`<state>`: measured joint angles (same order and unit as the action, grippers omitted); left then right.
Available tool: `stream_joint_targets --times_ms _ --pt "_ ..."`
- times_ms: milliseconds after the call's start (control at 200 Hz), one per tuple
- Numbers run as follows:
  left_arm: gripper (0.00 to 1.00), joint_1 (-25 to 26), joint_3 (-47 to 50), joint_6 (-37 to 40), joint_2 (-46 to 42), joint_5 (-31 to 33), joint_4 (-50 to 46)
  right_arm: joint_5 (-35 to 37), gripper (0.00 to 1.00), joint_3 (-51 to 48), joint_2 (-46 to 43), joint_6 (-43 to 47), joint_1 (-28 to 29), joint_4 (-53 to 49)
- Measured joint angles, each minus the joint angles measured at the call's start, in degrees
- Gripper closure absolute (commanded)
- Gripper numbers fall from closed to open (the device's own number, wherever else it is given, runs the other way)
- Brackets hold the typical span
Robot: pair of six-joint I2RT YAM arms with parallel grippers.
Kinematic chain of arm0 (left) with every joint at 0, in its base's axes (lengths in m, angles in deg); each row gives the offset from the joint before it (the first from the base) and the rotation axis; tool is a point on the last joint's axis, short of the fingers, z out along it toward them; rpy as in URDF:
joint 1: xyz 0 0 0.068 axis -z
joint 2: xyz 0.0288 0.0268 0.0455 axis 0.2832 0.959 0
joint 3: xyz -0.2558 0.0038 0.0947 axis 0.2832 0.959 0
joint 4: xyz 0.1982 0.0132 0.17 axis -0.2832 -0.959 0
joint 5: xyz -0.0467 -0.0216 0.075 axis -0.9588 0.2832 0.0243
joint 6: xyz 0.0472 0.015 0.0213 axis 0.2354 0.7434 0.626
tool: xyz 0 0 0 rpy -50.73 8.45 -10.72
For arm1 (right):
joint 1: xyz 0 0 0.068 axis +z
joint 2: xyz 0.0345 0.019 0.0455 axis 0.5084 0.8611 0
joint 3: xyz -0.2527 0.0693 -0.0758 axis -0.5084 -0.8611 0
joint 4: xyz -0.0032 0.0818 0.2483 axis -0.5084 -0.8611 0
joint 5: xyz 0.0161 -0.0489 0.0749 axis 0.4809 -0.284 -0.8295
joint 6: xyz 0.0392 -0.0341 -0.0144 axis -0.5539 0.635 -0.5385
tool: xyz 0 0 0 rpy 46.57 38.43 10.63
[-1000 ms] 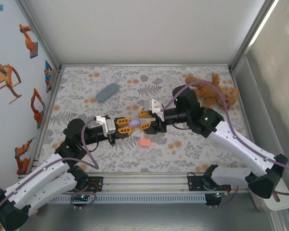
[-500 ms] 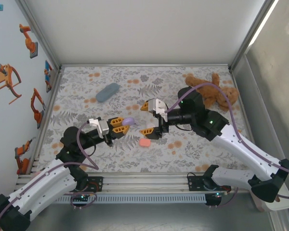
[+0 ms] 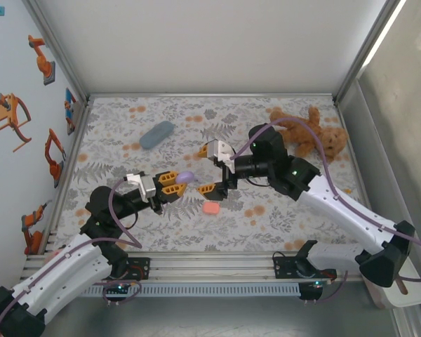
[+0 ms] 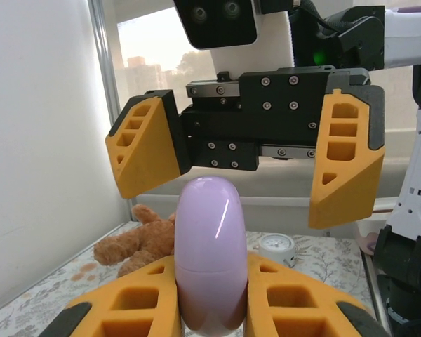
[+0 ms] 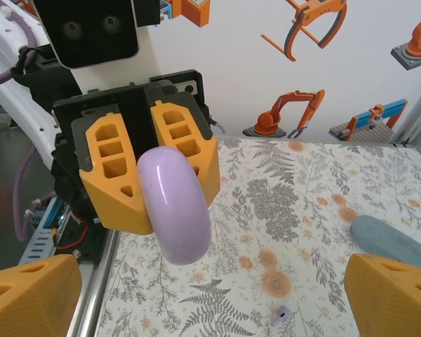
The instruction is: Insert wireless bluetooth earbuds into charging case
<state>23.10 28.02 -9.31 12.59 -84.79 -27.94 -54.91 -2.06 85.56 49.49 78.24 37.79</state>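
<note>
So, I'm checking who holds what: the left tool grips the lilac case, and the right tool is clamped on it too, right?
Not quite. The left tool does grip the lilac case, but the right tool is open, its jaws standing wide apart and clear of the case. The left wrist view shows this plainly.

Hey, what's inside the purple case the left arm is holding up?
Nothing inside shows: the purple case is shut, its seam closed, gripped by the left gripper. Its own shell covers whatever it holds.
</note>
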Motion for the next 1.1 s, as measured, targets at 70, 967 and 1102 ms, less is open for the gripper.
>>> stream_joint_targets --times_ms 70,967,1102 --pt "0.87 0.0 0.0 0.0 0.13 -0.44 -0.07 0.0 0.06 0.02 0.9 -0.24 0.28 0.72" --pt "0.89 -0.59 -0.85 1.07 1.38 -1.68 -3.58 5.14 0.25 2.38 3.08 -1.31 0.94 4.72" --pt "0.89 -0.59 -0.87 1.09 1.66 -2.03 -3.87 6.45 0.25 2.73 3.28 -1.36 0.94 5.16"
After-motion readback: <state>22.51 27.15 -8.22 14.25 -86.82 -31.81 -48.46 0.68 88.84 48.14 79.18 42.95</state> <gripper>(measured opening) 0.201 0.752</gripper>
